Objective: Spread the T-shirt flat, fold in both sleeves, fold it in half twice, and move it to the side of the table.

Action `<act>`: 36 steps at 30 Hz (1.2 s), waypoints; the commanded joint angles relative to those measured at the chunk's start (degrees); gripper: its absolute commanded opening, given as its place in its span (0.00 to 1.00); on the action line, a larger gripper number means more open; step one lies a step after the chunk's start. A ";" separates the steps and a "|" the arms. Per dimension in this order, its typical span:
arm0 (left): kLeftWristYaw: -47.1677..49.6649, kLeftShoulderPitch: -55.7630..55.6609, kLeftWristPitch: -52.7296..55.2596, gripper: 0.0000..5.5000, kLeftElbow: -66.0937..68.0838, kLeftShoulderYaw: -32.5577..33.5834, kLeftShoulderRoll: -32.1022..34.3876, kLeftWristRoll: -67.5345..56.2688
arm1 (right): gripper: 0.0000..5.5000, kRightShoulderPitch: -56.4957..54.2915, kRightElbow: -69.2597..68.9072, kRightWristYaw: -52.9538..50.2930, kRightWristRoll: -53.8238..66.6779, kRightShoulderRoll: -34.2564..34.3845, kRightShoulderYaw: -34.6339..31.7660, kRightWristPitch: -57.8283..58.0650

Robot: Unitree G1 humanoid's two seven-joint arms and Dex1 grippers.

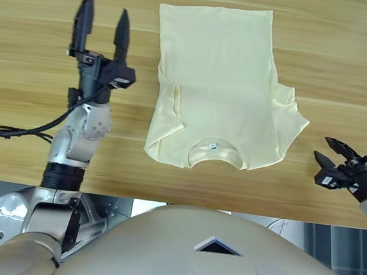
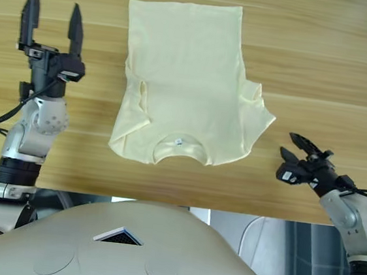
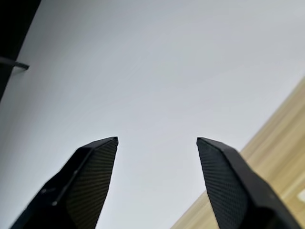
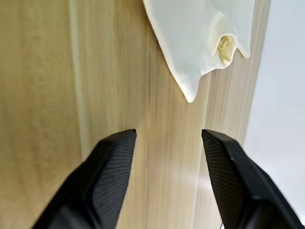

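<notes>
The T-shirt [image 1: 222,82] is lying on the table [image 1: 36,43], one sleeve tucked in. The left gripper [image 1: 107,5] and right gripper [image 1: 322,147] are hovering on either side of it, jaws standing open.

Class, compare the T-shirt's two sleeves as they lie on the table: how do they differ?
The left sleeve is folded in over the T-shirt; the right sleeve sticks out onto the table. The left sleeve lies fairly flat; the right sleeve is rumpled. Both are pale yellow.
</notes>
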 commanded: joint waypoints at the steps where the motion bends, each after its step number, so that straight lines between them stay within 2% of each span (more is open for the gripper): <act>1: 0.95 1.63 0.30 0.56 -0.65 2.35 -0.08 -1.15 | 0.47 -1.54 2.84 -0.40 -4.07 0.28 4.97 2.86; 6: 1.14 2.47 -1.38 0.56 -1.58 2.82 -0.85 -1.89 | 0.47 -10.77 8.56 -3.31 -4.69 0.97 11.52 2.79; 12: 0.71 2.84 -2.13 0.56 -1.65 2.59 -1.44 -1.72 | 0.47 -16.37 11.98 -5.93 -5.51 1.31 17.98 2.40; 28: -1.17 2.19 -2.02 0.56 -1.20 0.56 -2.24 -1.68 | 0.47 -21.62 17.62 -10.86 -6.82 0.35 27.26 3.86; 36: -1.55 2.27 -2.17 0.56 -0.98 0.19 -2.26 -1.89 | 0.22 -26.09 24.56 -14.40 -7.15 1.06 31.38 3.58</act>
